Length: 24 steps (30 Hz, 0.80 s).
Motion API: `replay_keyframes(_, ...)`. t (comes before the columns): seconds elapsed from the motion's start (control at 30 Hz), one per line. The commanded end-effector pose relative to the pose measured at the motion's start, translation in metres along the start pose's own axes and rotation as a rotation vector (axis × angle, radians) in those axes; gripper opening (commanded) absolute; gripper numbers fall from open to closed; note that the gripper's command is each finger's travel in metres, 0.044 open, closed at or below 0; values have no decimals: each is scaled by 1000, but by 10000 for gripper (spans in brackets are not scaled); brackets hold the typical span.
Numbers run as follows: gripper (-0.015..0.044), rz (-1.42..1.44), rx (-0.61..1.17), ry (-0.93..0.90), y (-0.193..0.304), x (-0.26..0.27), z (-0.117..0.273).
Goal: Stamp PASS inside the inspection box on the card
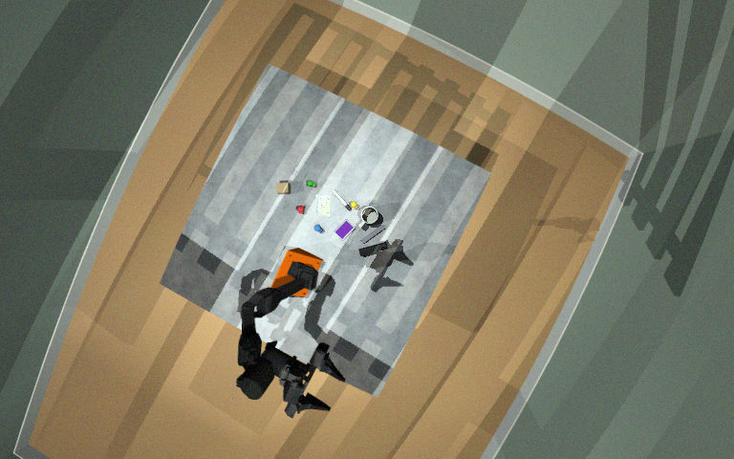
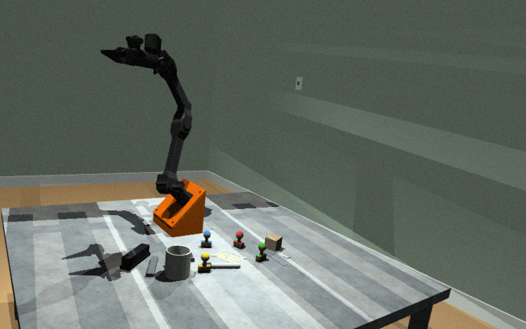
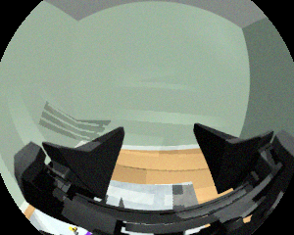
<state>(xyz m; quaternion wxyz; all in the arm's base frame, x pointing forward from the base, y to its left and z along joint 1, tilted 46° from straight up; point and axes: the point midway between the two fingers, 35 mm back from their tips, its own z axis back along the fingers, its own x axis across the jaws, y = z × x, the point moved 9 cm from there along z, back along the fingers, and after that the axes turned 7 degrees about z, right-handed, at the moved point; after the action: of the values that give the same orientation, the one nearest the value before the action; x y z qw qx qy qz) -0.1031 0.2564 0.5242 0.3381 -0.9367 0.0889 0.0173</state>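
My gripper is open and empty, high above the bench and far from the stamps. Four small knobbed stamps stand upright: blue, red, green and yellow. I cannot tell which one reads PASS. The pale yellow card lies flat among them; its marks are too small to read. The purple ink pad lies open between the blue stamp and the mug, mostly hidden behind the mug in the exterior view.
A grey mug stands near the yellow stamp. A white marker lies beside the card. A black block-like object and a grey bar lie beyond the mug. A tan box sits near the red and green stamps.
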Motion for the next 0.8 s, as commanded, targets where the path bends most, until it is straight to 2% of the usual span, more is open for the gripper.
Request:
replay_keyframes(0.0,374,-1,5,-3,1,0,-3)
replay_keyframes(0.2,228,-20,141,-108,34,15,-74)
replay_keyframes(0.4,228,-131,227,-216,63,31,-117)
replay_keyframes(0.57,228,-203,391,-342,105,70,-177)
replay_keyframes(0.77,228,-244,537,-478,144,123,-220)
